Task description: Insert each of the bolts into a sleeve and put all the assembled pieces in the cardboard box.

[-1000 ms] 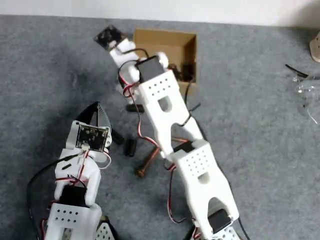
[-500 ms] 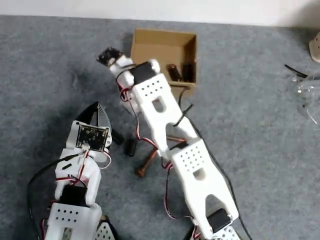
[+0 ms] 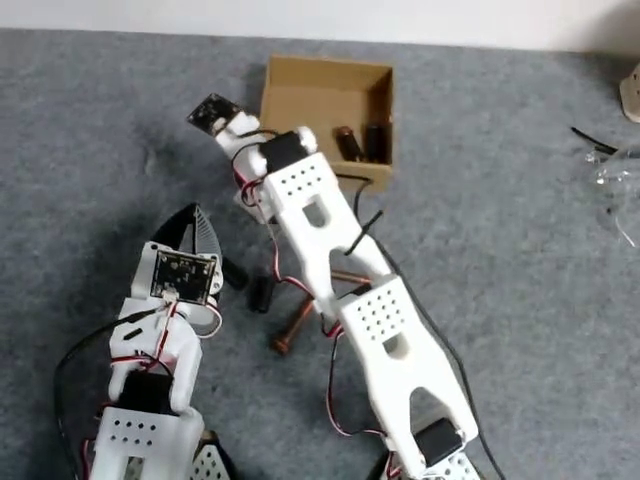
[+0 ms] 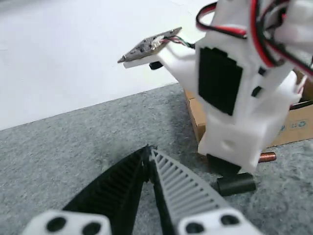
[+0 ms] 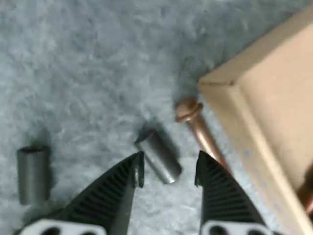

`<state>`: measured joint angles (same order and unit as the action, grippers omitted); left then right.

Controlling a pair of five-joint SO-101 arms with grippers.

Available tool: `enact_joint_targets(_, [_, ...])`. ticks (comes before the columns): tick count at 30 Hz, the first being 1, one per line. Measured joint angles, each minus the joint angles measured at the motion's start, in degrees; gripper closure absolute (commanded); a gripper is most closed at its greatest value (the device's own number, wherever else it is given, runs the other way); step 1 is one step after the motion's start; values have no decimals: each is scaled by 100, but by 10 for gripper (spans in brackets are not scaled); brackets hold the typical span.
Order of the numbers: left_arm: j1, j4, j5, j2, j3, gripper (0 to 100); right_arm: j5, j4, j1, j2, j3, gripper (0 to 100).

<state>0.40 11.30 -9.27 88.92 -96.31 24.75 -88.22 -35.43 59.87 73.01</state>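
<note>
The right pincer is partly open and sits right over a dark sleeve, one prong on each side. It isn't touching it yet as far as I can tell. That sleeve lies on its side on the grey counter. Just beside it is a copper-coloured bolt, right by the corner of the cardboard box. A second sleeve lies well apart from both.

From above, the box is at top centre of the frame with two assembled pieces in its right-hand side. There's a loose bolt near the middle of the frame, so I'd say the job's maybe halfway.

The left pincer is pressed together with nothing in it, parked lower left in the overhead shot.

Handling-wise, the sleeve looks like a small, hard, smooth tube. My guess is it's light, stiff, a bit slippery and very happy to roll. I'd pinch it across the middle of the barrel, square on, so it doesn't squirt out or twist. Leave both ends free so the bolt can go in.

The bolt looks rigid too. Grab the shank up near the head and leave plenty of the plain end sticking out.
</note>
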Motion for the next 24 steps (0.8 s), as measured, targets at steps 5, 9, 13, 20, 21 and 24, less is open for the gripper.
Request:
enact_joint_targets(5, [0, 0, 0, 0, 0, 990, 35, 35, 220, 0, 0, 847])
enact_joint_targets(9, [0, 0, 0, 0, 0, 990, 70, 53, 229, 246, 9, 847])
enact_joint_targets(13, [0, 0, 0, 0, 0, 990, 70, 105, 237, 615, 123, 847])
enact_joint_targets(20, [0, 0, 0, -9, 0, 990, 220, 114, 343, 1152, 466, 847])
enact_joint_targets(21, [0, 0, 0, -9, 0, 990, 220, 114, 369, 1240, 571, 847])
enact_joint_targets(24, [0, 0, 0, -9, 0, 990, 220, 114, 422, 1521, 888, 847])
